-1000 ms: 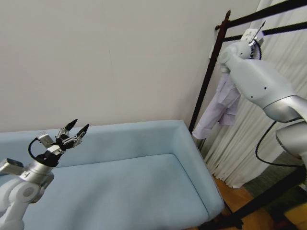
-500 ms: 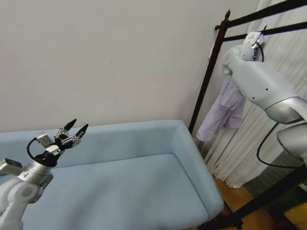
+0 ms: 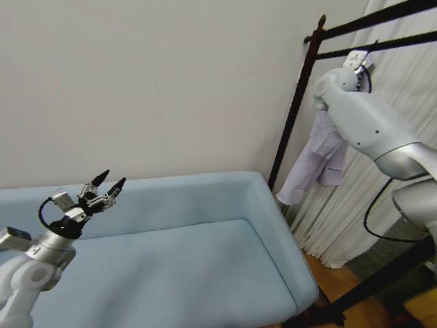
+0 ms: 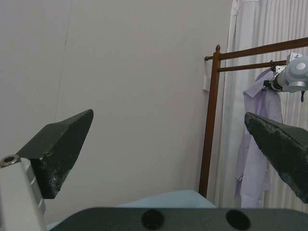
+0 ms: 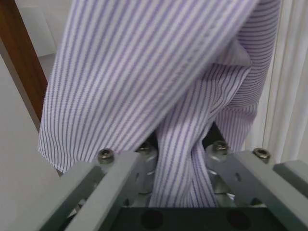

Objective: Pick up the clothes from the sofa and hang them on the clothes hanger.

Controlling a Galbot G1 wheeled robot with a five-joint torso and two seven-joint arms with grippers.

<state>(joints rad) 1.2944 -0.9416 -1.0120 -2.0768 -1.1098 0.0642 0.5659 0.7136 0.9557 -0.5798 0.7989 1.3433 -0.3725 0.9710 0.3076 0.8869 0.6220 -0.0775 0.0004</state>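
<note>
Up by the rack rail (image 3: pixel 403 44), right gripper (image 3: pixel 360 60) is clamped on a fold of the striped shirt (image 3: pixel 319 156) hanging limp below it. Light, floppy cloth, probably best pinched high on a thick fold; left gripper (image 3: pixel 113 180) idles, fingers spread, above sofa (image 3: pixel 205 266)

Left hand (image 3: pixel 114 179) is low on the left, fingers spread apart with nothing between them. It hovers over the left end of the light blue sofa (image 3: pixel 205 273), near the backrest and not touching it. The sofa seat is bare. The right arm is raised high on the right, and the right hand (image 3: pixel 358 60) is up at the lower crossbar of the dark wooden clothes rack (image 3: pixel 295 116). Most of that hand is hidden behind its own wrist. A pale purple shirt (image 3: pixel 317 160) hangs down from just under that hand, beside the rack's upright post, off the sofa's right end. White curtain (image 3: pixel 410 102) behind the rack, plain wall (image 3: pixel 150 82) behind the sofa.
</note>
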